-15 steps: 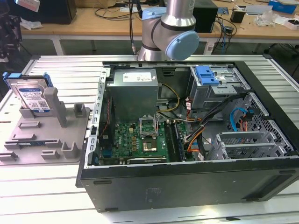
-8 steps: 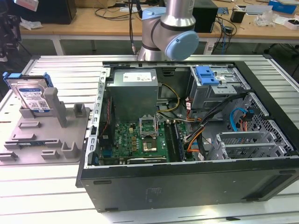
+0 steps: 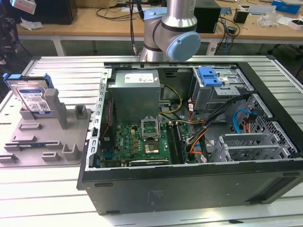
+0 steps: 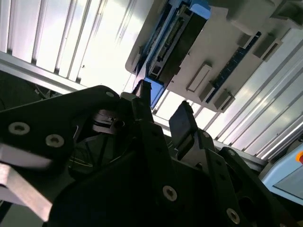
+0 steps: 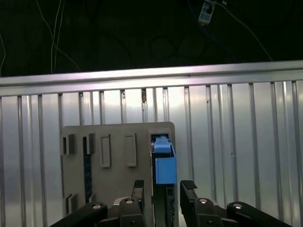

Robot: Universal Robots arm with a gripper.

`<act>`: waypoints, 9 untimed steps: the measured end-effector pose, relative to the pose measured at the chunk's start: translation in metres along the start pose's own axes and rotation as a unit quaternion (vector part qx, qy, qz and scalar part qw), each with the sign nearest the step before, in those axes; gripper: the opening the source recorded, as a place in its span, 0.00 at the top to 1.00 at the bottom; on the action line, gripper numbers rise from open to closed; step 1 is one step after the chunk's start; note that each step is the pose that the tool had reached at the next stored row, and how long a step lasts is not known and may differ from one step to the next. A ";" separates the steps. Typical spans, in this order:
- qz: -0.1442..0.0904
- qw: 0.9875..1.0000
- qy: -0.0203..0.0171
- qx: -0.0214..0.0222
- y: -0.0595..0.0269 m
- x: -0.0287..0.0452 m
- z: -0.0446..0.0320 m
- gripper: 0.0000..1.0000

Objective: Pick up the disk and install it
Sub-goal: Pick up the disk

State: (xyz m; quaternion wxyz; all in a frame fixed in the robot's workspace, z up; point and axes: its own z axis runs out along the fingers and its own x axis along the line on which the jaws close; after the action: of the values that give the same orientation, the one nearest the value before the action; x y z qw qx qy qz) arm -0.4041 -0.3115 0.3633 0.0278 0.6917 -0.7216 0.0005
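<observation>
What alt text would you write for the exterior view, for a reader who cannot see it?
A silver metal hard drive in a blue plastic carrier stands on edge in a grey moulded plastic fixture at the exterior view's left, beside an open black computer case.

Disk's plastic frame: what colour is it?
Blue; the carrier rail around the silver disk shows best in the exterior view.
</observation>
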 end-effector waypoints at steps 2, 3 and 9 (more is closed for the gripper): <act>-0.007 1.000 0.000 0.000 0.0001 -0.0020 0.0013 0.56; -0.010 1.000 0.000 0.000 0.0002 -0.0032 0.0020 0.56; -0.017 1.000 0.001 0.001 0.0061 -0.0037 0.0040 0.49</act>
State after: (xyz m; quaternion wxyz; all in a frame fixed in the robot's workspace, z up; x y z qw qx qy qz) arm -0.4102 -0.3076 0.3594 0.0276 0.7038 -0.7099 0.0011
